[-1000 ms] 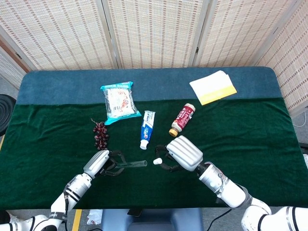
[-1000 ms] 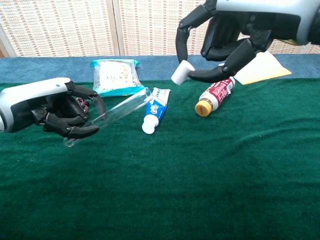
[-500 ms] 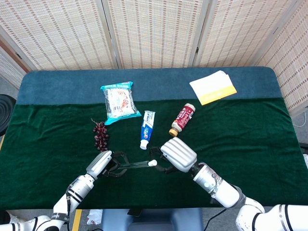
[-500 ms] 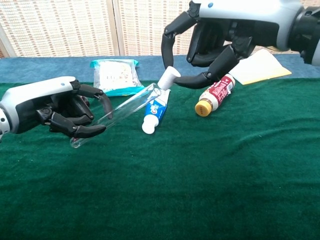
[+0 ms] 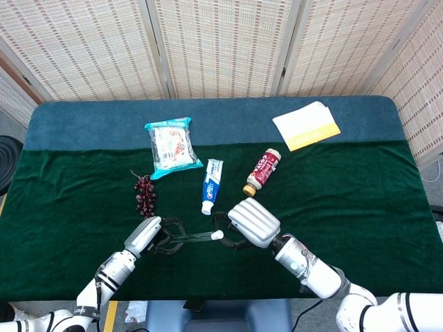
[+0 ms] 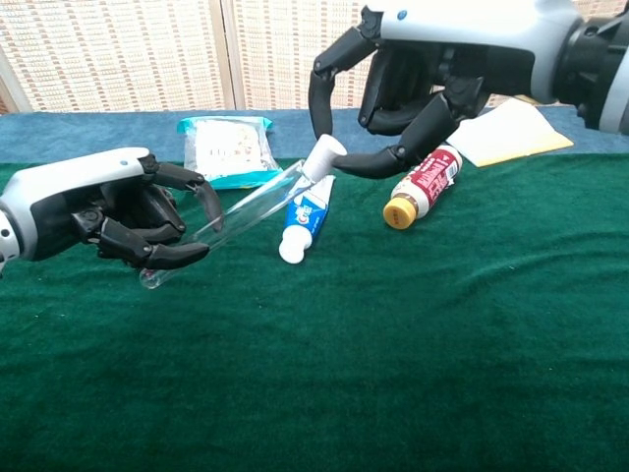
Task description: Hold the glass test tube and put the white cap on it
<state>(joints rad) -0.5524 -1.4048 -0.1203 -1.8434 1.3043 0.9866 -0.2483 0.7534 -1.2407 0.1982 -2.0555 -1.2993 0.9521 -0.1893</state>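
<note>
My left hand (image 6: 108,211) (image 5: 149,236) grips the glass test tube (image 6: 231,221) (image 5: 195,237) near its closed end and holds it tilted above the green cloth, open mouth up and to the right. My right hand (image 6: 418,69) (image 5: 250,223) pinches the white cap (image 6: 322,155) (image 5: 217,235) between thumb and a finger. The cap sits right at the tube's mouth, touching or partly over it; I cannot tell how deep it is seated.
A toothpaste tube (image 5: 211,185), a small red-labelled bottle (image 5: 261,171), a bunch of dark grapes (image 5: 145,194), a snack packet (image 5: 170,145) and a yellow-white paper pad (image 5: 307,125) lie on the green and blue table cloths (image 5: 360,200) beyond my hands.
My right hand carried the cap leftward and down to the tube's mouth. My left hand shifted a little right and raised the tube's open end toward the cap.
</note>
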